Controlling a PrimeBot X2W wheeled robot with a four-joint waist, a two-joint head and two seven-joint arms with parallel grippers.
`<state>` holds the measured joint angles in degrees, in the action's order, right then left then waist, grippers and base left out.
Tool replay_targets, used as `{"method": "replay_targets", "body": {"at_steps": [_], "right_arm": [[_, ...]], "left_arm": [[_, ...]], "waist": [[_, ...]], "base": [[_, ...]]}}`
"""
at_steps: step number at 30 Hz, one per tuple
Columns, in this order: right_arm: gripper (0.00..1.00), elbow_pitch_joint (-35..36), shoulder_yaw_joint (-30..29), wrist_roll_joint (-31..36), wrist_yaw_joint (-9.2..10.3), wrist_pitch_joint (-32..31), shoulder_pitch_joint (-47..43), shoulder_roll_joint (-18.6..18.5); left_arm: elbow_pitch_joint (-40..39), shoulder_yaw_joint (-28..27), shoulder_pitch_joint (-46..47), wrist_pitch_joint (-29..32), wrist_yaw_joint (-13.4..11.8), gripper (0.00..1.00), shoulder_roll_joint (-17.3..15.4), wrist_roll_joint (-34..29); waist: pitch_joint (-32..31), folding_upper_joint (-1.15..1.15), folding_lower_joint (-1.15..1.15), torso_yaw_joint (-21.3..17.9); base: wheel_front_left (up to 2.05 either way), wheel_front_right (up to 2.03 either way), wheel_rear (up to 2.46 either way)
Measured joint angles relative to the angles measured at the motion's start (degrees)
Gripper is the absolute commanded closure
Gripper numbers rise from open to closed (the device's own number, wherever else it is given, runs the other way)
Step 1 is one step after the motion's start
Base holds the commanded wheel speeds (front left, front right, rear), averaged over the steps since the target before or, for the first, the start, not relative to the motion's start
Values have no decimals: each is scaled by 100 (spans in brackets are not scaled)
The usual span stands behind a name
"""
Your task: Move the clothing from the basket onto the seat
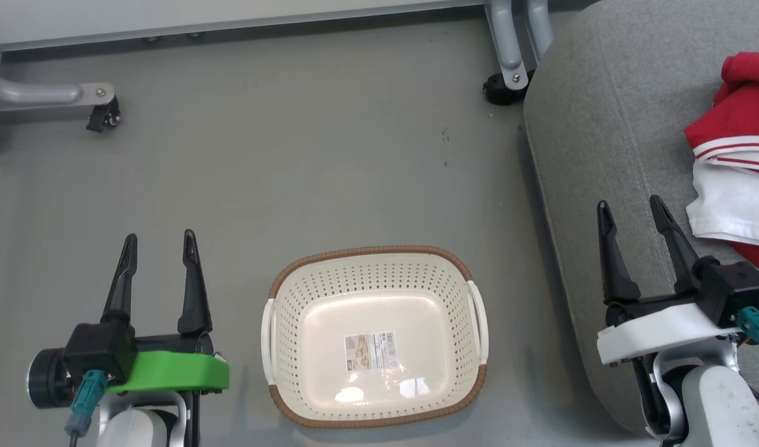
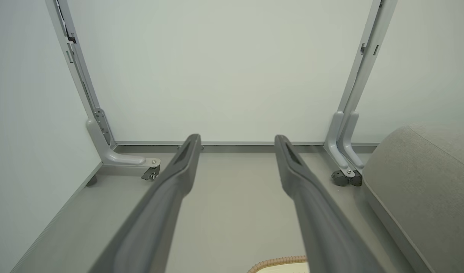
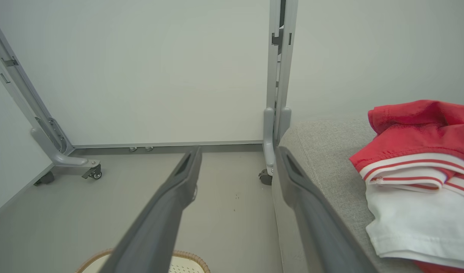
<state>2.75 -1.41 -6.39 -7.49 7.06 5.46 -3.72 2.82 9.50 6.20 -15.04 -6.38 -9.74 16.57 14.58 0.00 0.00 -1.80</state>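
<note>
Grey floor (image 1: 292, 174) has the basket (image 1: 367, 251) sitting on it near the middle, paper label (image 1: 370, 351) showing on its bottom. Metal frame legs (image 1: 509, 56) on casters stand at the far side. The big grey seat (image 1: 602, 124) is on the right, with red and white clothing (image 1: 736, 124) piled on it.

Open grey floor (image 1: 292, 155) lies ahead of the left fingers (image 1: 193, 279). The cream-white plastic basket with holes (image 1: 373, 273) sits between the two pairs of fingers, its top open. The big grey cloth seat (image 1: 602, 124) has its edge under the right fingers (image 1: 614, 261), and red and white clothing (image 1: 736, 124) sits just right of them.
</note>
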Motion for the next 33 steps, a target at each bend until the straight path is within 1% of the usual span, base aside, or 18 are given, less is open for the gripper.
{"method": "replay_targets", "body": {"at_steps": [10, 17, 25, 33], "right_arm": [[0, 100, 104, 13, 0, -193, -482, 42], [0, 143, 210, 3, 0, -278, -755, 62], [0, 177, 309, -5, 0, -372, -979, 74], [0, 234, 336, -24, 0, -403, -1039, 77]], "left_arm": [[7, -304, -572, -1, 288, 0, 202, -254], [120, -385, -885, -1, 392, 0, 343, -331], [291, -456, -1066, -1, 491, 0, 387, -413], [489, -541, -1094, -1, 584, 0, 434, -486]], "waist": [[-493, 0, 0, 110], [-762, 0, 0, 38], [-1022, 0, 0, -8], [-1144, 0, 0, -1]], "base": [[0, 0, 0], [0, 0, 0], [0, 0, 0], [0, 0, 0]]}}
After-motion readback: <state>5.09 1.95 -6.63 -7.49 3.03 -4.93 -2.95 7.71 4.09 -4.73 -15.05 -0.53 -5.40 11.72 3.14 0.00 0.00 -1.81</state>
